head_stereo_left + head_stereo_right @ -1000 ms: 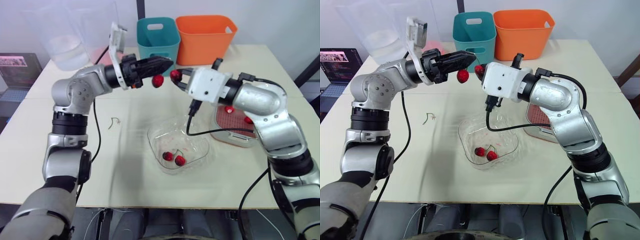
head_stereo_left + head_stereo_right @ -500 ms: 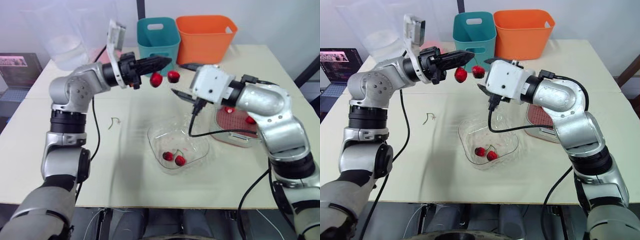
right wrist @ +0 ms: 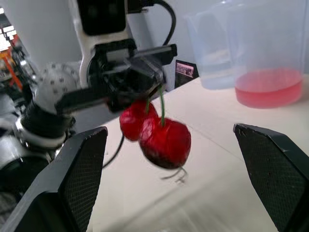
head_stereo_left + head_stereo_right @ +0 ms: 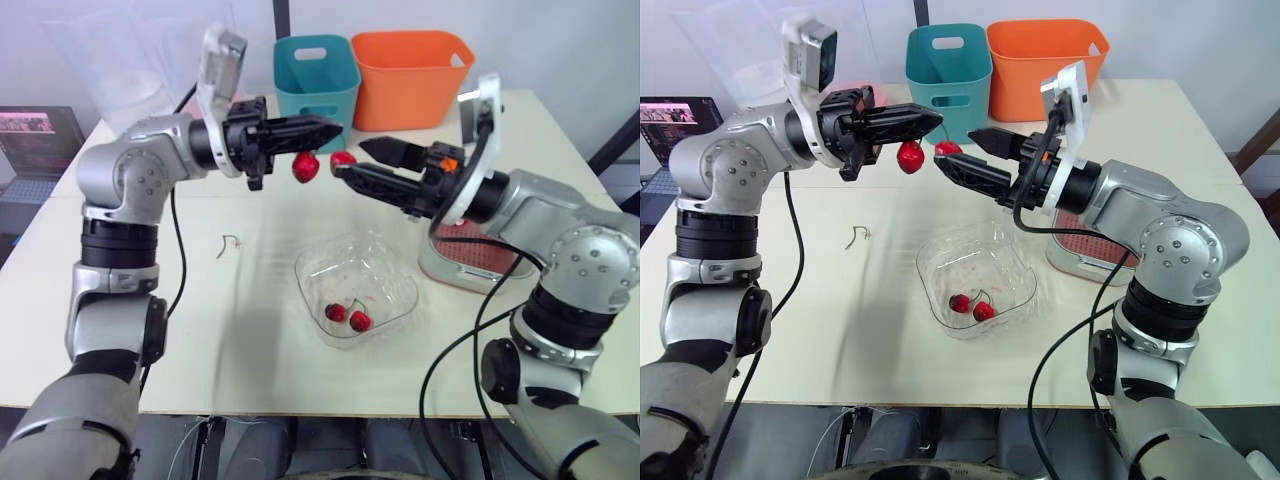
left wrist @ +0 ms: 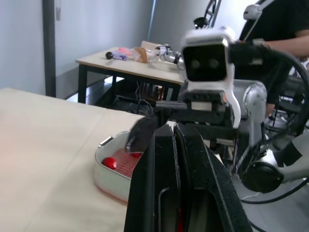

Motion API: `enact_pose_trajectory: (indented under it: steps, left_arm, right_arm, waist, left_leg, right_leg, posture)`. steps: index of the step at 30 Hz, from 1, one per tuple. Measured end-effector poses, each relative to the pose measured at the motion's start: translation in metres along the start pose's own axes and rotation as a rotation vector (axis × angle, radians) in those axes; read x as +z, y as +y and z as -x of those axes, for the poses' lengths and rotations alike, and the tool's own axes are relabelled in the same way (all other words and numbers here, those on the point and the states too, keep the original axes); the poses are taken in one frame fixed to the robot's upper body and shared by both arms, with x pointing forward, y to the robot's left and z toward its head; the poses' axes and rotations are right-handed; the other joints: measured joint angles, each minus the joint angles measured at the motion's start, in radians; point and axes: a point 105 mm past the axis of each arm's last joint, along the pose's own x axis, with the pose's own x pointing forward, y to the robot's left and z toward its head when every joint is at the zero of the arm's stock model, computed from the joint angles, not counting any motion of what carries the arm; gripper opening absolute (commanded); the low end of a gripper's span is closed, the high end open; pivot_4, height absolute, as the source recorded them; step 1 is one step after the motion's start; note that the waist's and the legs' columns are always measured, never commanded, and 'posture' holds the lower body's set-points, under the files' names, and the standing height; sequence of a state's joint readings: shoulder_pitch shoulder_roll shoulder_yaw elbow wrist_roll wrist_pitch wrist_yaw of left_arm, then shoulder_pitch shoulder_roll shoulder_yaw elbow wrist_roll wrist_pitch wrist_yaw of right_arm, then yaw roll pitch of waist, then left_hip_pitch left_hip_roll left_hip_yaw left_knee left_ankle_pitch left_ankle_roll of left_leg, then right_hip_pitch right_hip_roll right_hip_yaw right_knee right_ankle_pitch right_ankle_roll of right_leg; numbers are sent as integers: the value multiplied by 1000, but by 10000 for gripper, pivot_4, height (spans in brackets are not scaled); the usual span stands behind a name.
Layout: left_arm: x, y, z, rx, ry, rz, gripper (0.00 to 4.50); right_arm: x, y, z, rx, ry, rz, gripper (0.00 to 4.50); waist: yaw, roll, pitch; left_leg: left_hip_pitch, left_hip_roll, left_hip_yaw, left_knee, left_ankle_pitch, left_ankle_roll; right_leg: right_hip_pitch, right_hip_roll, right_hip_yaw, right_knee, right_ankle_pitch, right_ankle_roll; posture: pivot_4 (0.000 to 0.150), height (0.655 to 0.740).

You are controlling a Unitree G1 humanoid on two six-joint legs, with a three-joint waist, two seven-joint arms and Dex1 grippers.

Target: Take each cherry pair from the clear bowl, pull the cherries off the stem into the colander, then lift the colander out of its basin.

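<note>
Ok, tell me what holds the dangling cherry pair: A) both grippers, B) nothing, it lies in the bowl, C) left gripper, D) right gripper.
C: the left gripper is shut on the cherry pair by its stem, while the right gripper has its fingers wide open either side of it.

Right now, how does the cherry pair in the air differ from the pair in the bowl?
The held cherry pair hangs by its stem from the shut left gripper; the bowl cherry pair lies in the clear bowl, ungripped. The open right gripper faces the held pair; none is near the bowl pair. Both are red, joined by stems.
</note>
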State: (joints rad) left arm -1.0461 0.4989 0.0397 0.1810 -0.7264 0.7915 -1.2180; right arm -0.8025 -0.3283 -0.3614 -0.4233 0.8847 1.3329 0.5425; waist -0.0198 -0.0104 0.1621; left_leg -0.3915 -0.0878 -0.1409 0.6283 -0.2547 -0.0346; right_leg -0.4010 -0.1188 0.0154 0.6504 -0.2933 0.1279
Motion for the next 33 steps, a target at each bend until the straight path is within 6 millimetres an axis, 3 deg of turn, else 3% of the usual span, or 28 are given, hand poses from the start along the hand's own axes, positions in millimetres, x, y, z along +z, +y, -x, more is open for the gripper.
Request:
enact_pose_trajectory:
  steps: [17, 20, 25, 26, 33]
  left_arm:
    - [-4, -2, -2, 11, 12, -8, 0]
    - [-4, -2, -3, 10, 10, -7, 0]
    - [-5, -3, -4, 7, 7, -5, 0]
    - [-5, -3, -4, 6, 7, -5, 0]
    - [-6, -3, -5, 3, 6, -2, 0]
  right_arm:
    - [-9, 12, -11, 40, 0, -101, 44350]
    - [-10, 13, -12, 38, 2, -105, 36246]
    - [-9, 11, -11, 23, -15, -110, 10879]
    - [-10, 10, -11, 20, -15, -115, 7469]
    - [-11, 9, -9, 16, -6, -109, 7469]
  waist:
    - [-5, 0, 0]
    - [-6, 0, 0]
    - [-16, 0, 0]
    - [-19, 0, 0]
    - [-26, 0, 0]
  left_leg:
    - [0, 0, 1, 0, 0, 0]
    - [0, 0, 1, 0, 0, 0]
    - [0, 0, 1, 0, 0, 0]
    - [0, 0, 1, 0, 0, 0]
    - [0, 0, 1, 0, 0, 0]
  right_leg:
    - [-1, 0, 1, 1, 0, 0]
    - [-1, 0, 1, 1, 0, 0]
    - [-1, 0, 1, 1, 0, 0]
    - [-1, 0, 1, 1, 0, 0]
    - [-2, 1, 1, 2, 0, 0]
  posture:
    - [1500, 7400]
    - [1500, 7400]
    - [1500, 7400]
    - [1500, 7400]
    - [1500, 7400]
